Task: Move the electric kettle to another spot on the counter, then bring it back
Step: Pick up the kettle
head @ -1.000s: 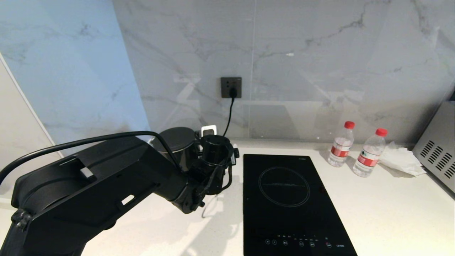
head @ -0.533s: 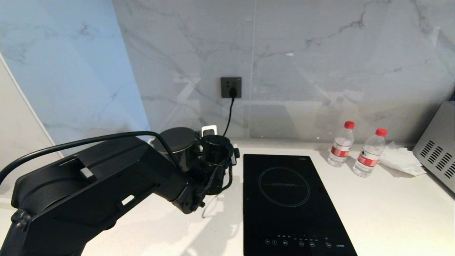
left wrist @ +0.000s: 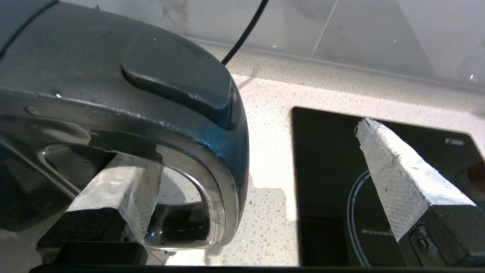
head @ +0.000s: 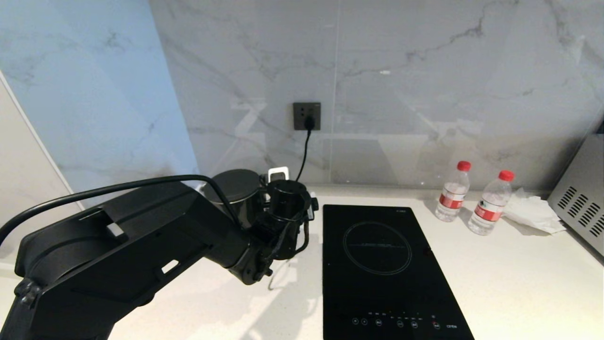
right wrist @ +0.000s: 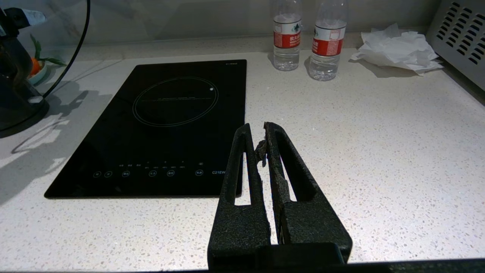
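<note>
Straddling the loop handle (left wrist: 223, 159) of the electric kettle (head: 236, 191), my left gripper (left wrist: 257, 167) has its fingers spread wide — one pale pad (left wrist: 121, 189) sits inside the loop, the other (left wrist: 398, 170) stands well clear on the outer side, over the black glass hob (head: 382, 264). I cannot tell whether the inner pad touches the handle.

The kettle stands toward the back left of the counter (head: 509, 283), just left of the hob's rear left corner and close to the marble wall (head: 424, 71). A black cord (head: 304, 156) runs up from behind it to a wall socket (head: 306, 115).

My right gripper (right wrist: 261, 136), out of the head view, has its fingers pressed together above the counter's front part, beside the hob's front right corner.

The right wrist view shows writing: "C21EW" at the hob's front edge, partly hidden by my fingers, and small print too fine to read on the red labels of two water bottles (right wrist: 303, 38) near the back edge. It alone also shows something orange with green leaves behind the kettle. A crumpled tissue (head: 533, 210) lies right of the bottles, next to a vented metal appliance (head: 583, 193) at the counter's right edge.
</note>
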Controlling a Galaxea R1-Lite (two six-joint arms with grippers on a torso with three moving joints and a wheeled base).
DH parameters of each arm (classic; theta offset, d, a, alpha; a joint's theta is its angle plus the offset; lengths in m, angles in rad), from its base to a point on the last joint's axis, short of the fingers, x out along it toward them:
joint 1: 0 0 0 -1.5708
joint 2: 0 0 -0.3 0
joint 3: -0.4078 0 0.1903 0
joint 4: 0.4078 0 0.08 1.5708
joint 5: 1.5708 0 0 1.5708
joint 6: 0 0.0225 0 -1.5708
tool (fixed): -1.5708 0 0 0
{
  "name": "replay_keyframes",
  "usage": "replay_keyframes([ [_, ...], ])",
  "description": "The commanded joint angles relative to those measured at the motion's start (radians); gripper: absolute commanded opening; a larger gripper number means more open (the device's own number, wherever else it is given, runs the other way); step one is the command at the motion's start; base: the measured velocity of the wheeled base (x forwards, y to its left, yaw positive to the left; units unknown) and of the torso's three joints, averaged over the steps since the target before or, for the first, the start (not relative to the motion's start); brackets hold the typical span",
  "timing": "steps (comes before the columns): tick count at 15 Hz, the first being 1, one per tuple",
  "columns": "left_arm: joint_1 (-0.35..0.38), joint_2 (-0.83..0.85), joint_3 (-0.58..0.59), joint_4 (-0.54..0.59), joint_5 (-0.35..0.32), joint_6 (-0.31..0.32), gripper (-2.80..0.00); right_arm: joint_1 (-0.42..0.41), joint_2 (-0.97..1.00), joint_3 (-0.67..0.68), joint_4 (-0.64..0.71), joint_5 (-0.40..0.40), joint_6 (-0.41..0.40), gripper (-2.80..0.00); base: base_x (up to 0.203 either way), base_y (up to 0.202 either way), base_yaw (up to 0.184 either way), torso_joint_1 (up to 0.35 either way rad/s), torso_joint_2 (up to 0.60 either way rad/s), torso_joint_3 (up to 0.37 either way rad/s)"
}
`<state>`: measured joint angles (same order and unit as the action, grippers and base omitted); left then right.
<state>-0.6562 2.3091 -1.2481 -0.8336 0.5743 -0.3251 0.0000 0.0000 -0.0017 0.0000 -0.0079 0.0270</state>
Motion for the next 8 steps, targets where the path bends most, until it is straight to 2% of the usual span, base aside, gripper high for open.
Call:
replay_keyframes([
  [1, 0.000, -0.005, 0.015, -0.004, -0.001, -0.002, 0.00, 0.000, 0.000, 0.000, 0.000, 0.000, 0.001, -2.80, 0.000, 0.000, 0.000, 0.000, 0.00, 0.000],
  [5, 0.003, -0.008, 0.010, -0.009, -0.002, -0.002, 0.00, 0.000, 0.000, 0.000, 0.000, 0.000, 0.001, -2.80, 0.000, 0.000, 0.000, 0.000, 0.00, 0.000],
  [6, 0.001, -0.004, 0.012, -0.009, 0.001, -0.002, -2.80, 0.000, 0.000, 0.000, 0.000, 0.000, 0.001, -2.80, 0.000, 0.000, 0.000, 0.000, 0.00, 0.000],
  [8, 0.001, -0.005, 0.013, -0.010, -0.005, -0.002, -2.80, 0.000, 0.000, 0.000, 0.000, 0.000, 0.001, -2.80, 0.000, 0.000, 0.000, 0.000, 0.00, 0.000],
])
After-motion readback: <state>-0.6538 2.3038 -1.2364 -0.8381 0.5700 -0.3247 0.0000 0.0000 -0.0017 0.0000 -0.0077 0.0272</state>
